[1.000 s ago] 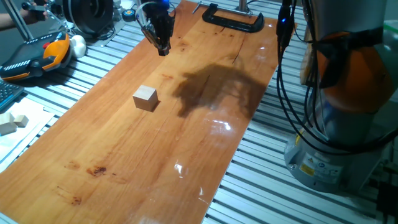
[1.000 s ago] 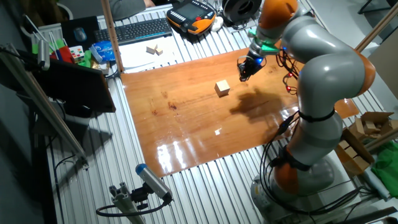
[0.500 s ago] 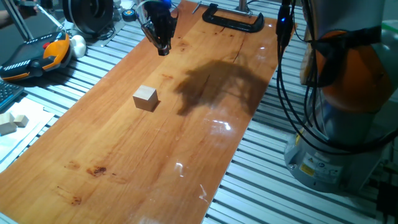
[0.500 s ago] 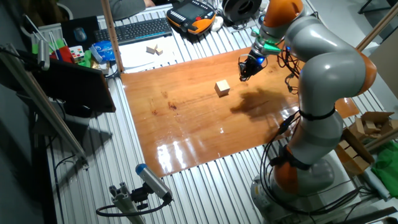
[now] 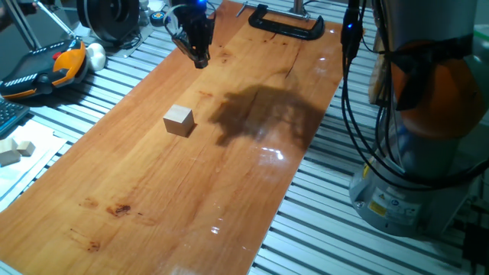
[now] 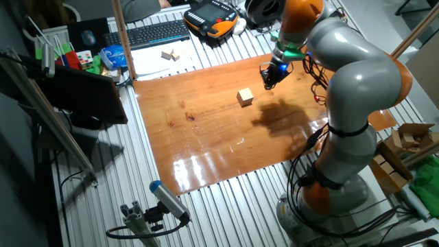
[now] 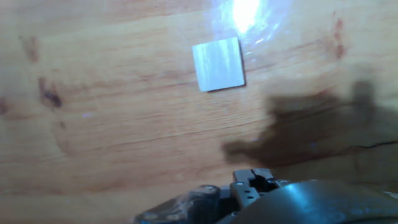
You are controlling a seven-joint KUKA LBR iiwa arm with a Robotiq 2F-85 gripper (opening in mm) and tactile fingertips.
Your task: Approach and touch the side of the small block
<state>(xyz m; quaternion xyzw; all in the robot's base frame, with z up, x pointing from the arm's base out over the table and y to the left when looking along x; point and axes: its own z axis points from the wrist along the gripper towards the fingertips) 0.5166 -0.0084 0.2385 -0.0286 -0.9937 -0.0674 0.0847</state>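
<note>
The small block (image 5: 179, 120) is a pale wood cube standing alone on the wooden board (image 5: 153, 198). It also shows in the other fixed view (image 6: 245, 97) and, from above, in the hand view (image 7: 218, 63). My gripper (image 5: 200, 61) hangs above the board's far part, well beyond the block and apart from it. In the other fixed view the gripper (image 6: 266, 83) is to the right of the block. Its jaws look shut and empty. In the hand view only the gripper's base (image 7: 252, 182) shows at the bottom edge.
A black clamp (image 5: 286, 23) lies at the board's far end. An orange and black pendant (image 5: 46, 65) and flat wood pieces on white paper (image 5: 15, 149) lie to the left. The arm's base (image 5: 412, 191) and cables (image 5: 348, 76) stand to the right.
The arm has not moved, with the gripper still above the board's far part. The block has not moved.
</note>
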